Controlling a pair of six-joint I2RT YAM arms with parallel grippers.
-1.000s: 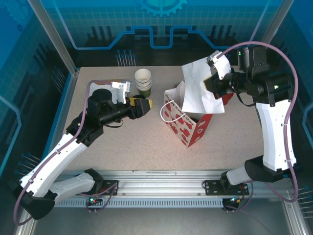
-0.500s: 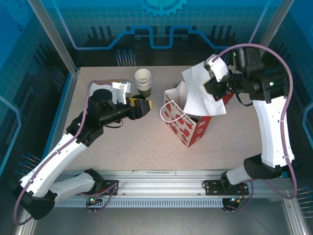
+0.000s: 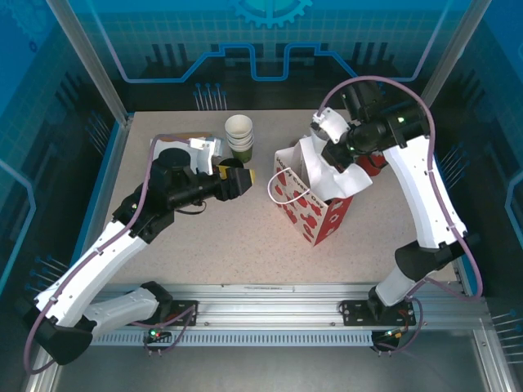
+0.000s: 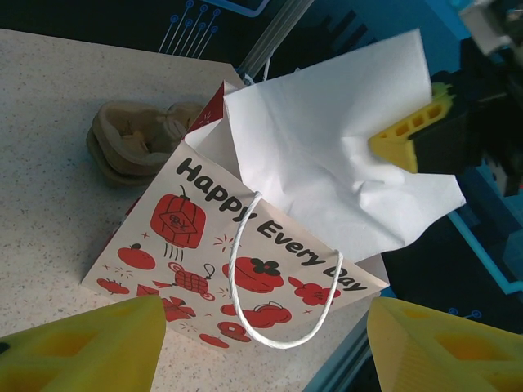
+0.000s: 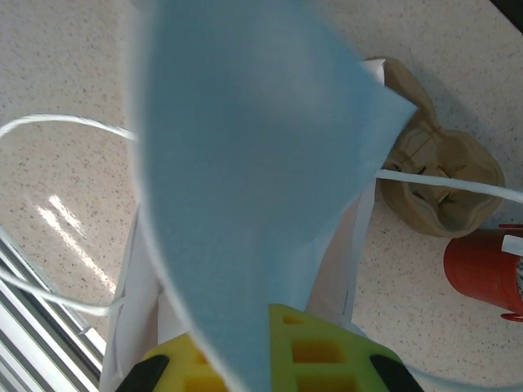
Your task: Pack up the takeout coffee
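The takeout coffee is hidden from me. A white gift bag point(image 3: 315, 214) printed with red figures and "Happy Every Day" point(image 4: 204, 237) stands upright mid-table, its cord handle facing left. My right gripper point(image 3: 337, 151) is shut on a white sheet of paper point(image 3: 323, 167) just above the bag's mouth, and the sheet hangs down into the bag. In the right wrist view the paper point(image 5: 245, 163) runs up from between the yellow fingers of that gripper point(image 5: 265, 322). My left gripper point(image 3: 237, 176) hovers left of the bag, open, with nothing between its fingers point(image 4: 98, 343).
A stack of lidless green cups point(image 3: 239, 136) stands behind the left gripper. A red cup point(image 3: 372, 163) and a brown pulp holder point(image 5: 437, 175) sit on the table behind the bag. Bare tabletop point(image 3: 229, 245) lies in front of the bag.
The right arm has swung left and down, bringing the white paper from above and right of the bag onto its mouth. The left arm has stayed put.
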